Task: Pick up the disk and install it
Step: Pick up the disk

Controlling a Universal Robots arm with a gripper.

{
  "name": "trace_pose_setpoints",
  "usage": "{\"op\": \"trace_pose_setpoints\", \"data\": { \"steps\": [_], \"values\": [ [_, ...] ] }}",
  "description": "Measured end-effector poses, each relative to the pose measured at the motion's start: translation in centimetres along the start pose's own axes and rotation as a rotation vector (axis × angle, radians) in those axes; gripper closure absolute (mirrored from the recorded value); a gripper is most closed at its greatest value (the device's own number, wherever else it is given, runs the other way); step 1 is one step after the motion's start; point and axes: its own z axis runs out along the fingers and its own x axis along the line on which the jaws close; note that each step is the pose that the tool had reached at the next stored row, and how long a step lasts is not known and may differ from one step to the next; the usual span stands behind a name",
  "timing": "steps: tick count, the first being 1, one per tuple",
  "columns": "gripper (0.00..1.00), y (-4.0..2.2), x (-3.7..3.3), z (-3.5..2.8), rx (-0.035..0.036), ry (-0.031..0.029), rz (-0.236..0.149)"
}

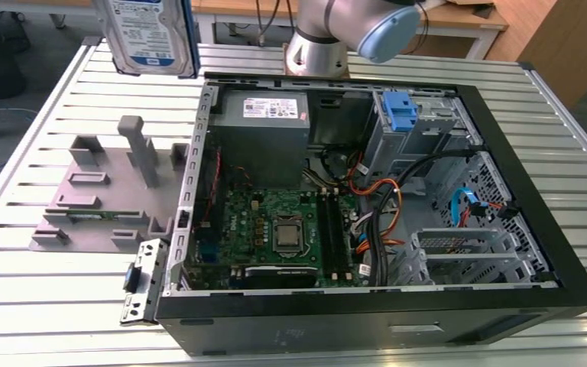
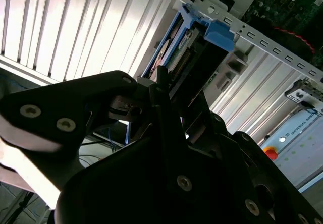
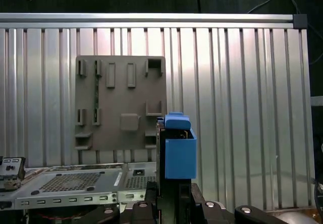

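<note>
While the jaws are clamping the disk [image 1: 150,34], I am holding it in the gripper [image 2: 164,90], raised clear above the slatted table [image 1: 49,321], beside the open computer case [image 1: 375,317].

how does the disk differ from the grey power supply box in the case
The disk is raised upright above the table, outside the computer case; the power supply box sits inside the case, in a corner. The disk has blue plastic rails; the power supply box is plain grey. Both are boxy metal parts with a printed label.
</note>
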Motion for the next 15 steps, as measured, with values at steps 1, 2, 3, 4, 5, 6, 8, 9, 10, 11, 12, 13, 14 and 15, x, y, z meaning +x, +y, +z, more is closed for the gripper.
{"op": "trace_pose_setpoints", "data": {
  "steps": [1, 2, 3, 4, 5, 6, 8, 9, 10, 11, 12, 13, 14, 15],
  "values": [
    [0.65, -0.45, -0.02, 0.0, -0.0002, 0.0, 0.0],
    [0.65, -0.9, -0.04, 0.0, -0.0003, 0.0, 0.0],
    [0.65, -1.34, -0.06, 0.0, -0.0003, 0.0, 0.0],
    [0.65, -1.78, -0.08, 0.0, -0.0003, 0.0, 0.0],
    [0.65, -2.26, -0.11, 0.0, -0.0005, 0.0, 0.0],
    [0.65, -2.71, -0.13, 0.0, -0.0006, 0.0, 0.0],
    [0.65, -3.6, -0.17, 0.0, -0.0008, 0.0, 0.0],
    [0.65, -4.0, -0.19, 0.0, -0.0007, 0.0, 0.0],
    [0.65, -4.43, -0.21, 0.0, -0.0008, 0.0, 0.0],
    [0.65, -4.86, -0.23, 0.0, -0.0009, 0.0, 0.0],
    [0.65, -5.26, -0.25, 0.0, -0.0009, 0.0, 0.0],
    [0.65, -5.67, -0.27, 0.0, -0.0009, 0.0, 0.0],
    [0.65, -6.05, -0.29, 0.0, -0.001, 0.0, 0.0],
    [0.65, -6.43, -0.31, 0.0, -0.001, 0.0, 0.0]
  ]
}}
